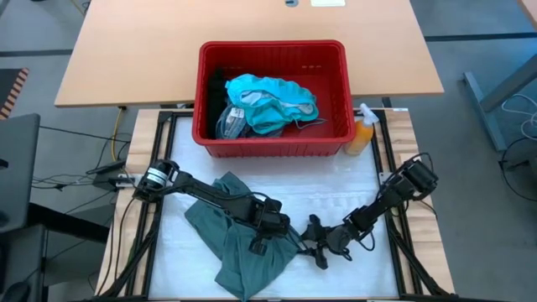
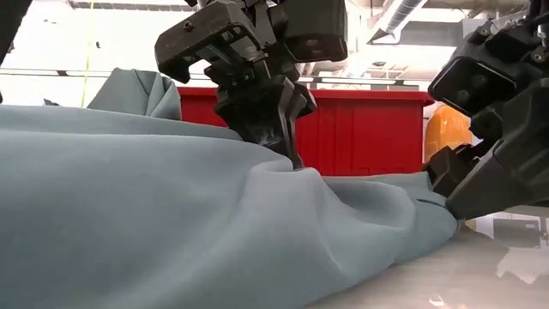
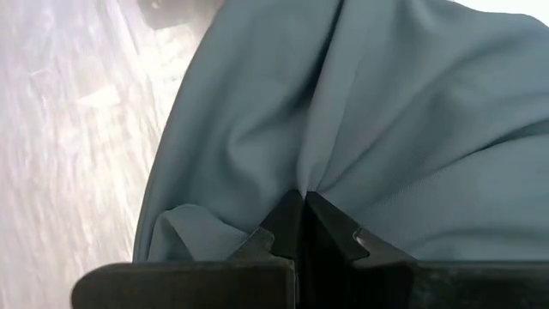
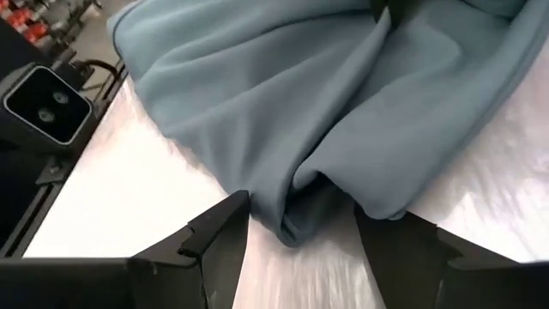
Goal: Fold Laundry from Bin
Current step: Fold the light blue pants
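Note:
A dull grey-green garment [image 1: 226, 247] lies crumpled on the white table cover, near the front left. My left gripper [image 1: 262, 239] is shut on it near its right side. My right gripper [image 4: 302, 210] stands open and low at the garment's right edge, with a folded rim of the cloth [image 4: 296, 219] between its fingers. The red bin [image 1: 273, 144] stands at the far side. It holds teal garments [image 1: 273, 101], a striped cloth [image 1: 231, 124] and a black one [image 1: 216, 88]. My left gripper pinches a raised fold of the grey-green garment [image 3: 304, 176] between its two fingertips, coming steeply from above. The cloth gathers into creases at the tips and rises to a small peak [image 2: 296, 172]; the rest lies on the table. My right gripper has a finger on each side of the garment's folded rim; I cannot tell whether they touch it.
An orange spray bottle [image 1: 362, 134] stands by the bin's right front corner. A wooden table [image 1: 151, 50] lies beyond the bin. Bare white cover [image 1: 336, 189] lies between the bin and the grippers. A black frame [image 1: 390, 180] borders the work area.

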Controlling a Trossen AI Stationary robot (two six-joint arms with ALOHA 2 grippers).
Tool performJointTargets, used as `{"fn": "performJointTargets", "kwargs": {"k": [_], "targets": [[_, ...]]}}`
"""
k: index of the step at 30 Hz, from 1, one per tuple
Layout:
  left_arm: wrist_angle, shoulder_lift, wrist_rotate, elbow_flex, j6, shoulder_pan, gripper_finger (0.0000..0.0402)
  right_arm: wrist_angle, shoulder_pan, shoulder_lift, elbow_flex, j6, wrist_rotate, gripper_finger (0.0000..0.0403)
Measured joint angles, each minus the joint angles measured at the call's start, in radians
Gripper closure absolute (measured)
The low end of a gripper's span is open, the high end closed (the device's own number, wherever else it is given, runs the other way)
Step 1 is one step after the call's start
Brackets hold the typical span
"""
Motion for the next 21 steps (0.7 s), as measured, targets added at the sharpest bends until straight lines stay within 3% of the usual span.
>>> {"fn": "performJointTargets", "kwargs": {"k": [10, 14, 21], "targets": [[0.01, 0.0, 0.0, 0.0, 0.0, 0.0, 0.0401, -0.32, -0.039, -0.204, -0.005, -0.005, -0.003, 0.0159], [0.01, 0.0, 0.0, 0.0, -0.002, 0.0, 0.0401, -0.302, -0.09, -0.207, -0.005, -0.008, -0.005, 0.0159], [0.009, 0.0, 0.0, 0.0, -0.025, 0.0, 0.0401, -0.114, -0.218, -0.143, -0.004, -0.008, -0.185, 0.0159]]}}
